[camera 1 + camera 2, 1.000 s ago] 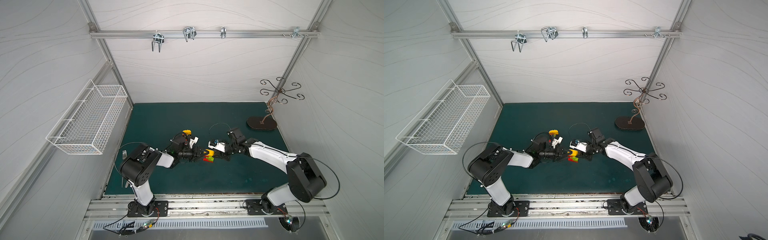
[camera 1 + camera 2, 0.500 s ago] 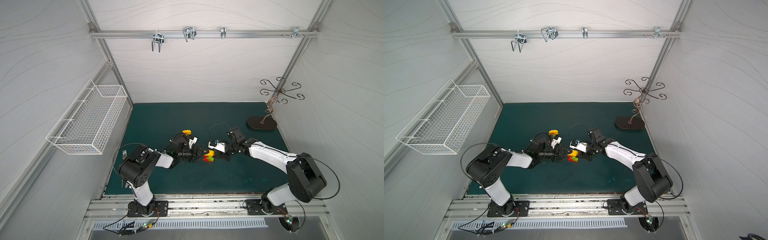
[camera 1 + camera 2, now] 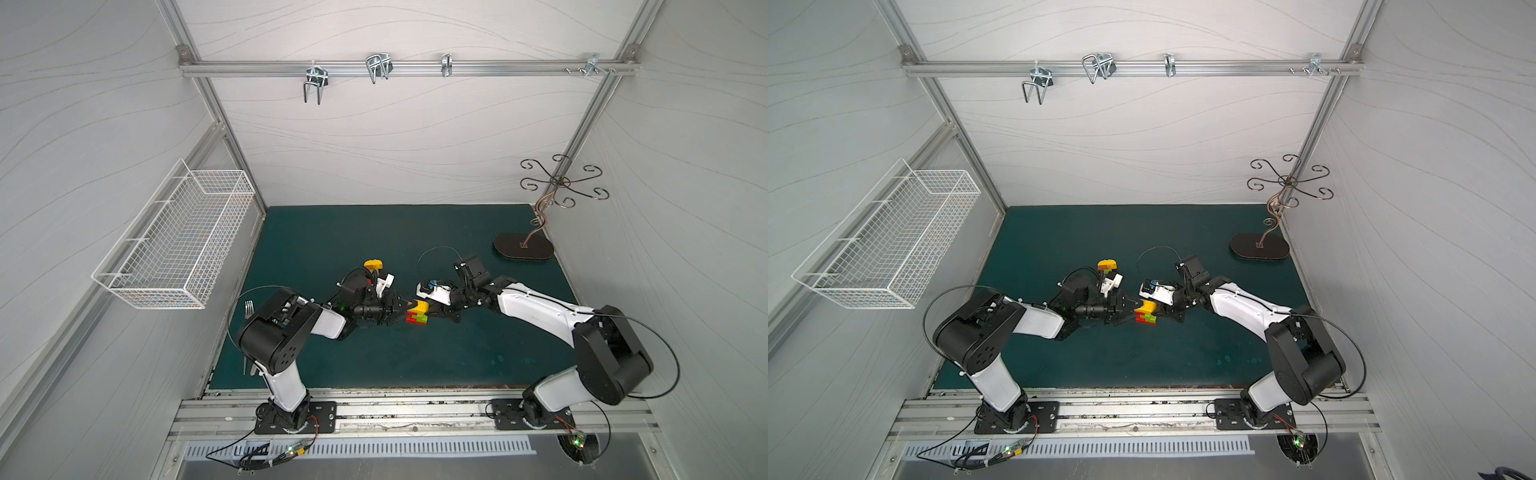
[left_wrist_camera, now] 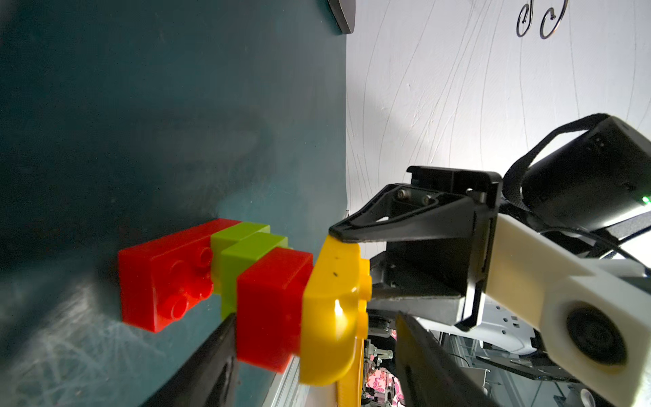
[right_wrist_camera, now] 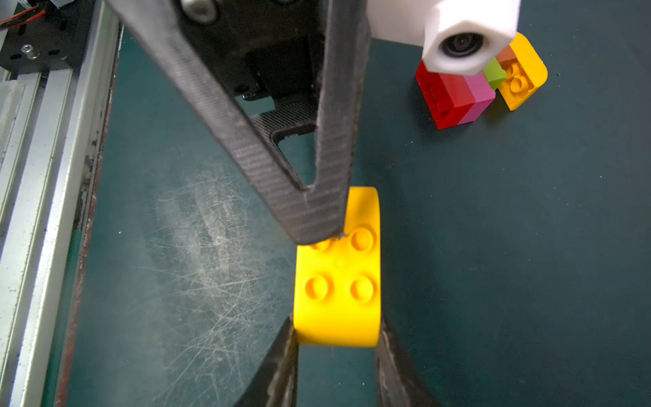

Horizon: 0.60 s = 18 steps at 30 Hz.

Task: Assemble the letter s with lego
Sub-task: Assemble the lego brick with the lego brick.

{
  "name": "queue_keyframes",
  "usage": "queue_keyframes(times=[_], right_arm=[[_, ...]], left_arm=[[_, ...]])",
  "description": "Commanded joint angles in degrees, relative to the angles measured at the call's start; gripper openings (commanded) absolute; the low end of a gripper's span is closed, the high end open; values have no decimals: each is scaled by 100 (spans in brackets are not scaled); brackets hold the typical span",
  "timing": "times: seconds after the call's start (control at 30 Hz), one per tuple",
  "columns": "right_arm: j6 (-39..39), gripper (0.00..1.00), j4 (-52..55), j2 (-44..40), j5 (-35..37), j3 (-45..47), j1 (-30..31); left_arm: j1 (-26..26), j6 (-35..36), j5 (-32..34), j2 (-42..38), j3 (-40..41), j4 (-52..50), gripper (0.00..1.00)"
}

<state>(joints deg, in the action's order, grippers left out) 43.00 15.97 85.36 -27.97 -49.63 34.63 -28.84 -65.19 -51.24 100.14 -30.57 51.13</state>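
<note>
Out on the dark green mat (image 3: 332, 241), well apart from the scrolled metal stand (image 3: 523, 246), two robot arms meet at a small lego stack (image 3: 417, 316): red oblong (image 4: 158, 275), lime green brick (image 4: 243, 253), red square (image 4: 271, 299), yellow round-topped brick (image 5: 336, 282). The right gripper (image 5: 336, 334) is clamped on the yellow brick. The left gripper (image 4: 313, 317) straddles the red square and yellow end, jaws narrowly parted. A second lego cluster (image 5: 468, 88), red, pink, green and yellow, lies beside the left wrist, farther from the stand.

A white camera mount (image 5: 493, 24) hides part of the far brick cluster (image 5: 454, 95), seemingly its top.
</note>
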Motion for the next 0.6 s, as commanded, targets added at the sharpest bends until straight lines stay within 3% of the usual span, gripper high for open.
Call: queue_keyframes(times=[0.0,0.57], right_arm=[[50,11,343,113,-50,-94,14],[108,9,423,167,-78,-144,-8]], left_arm=[[39,-65,-149,111,-2,479,67],[98,9,-149,221,60,397,61]])
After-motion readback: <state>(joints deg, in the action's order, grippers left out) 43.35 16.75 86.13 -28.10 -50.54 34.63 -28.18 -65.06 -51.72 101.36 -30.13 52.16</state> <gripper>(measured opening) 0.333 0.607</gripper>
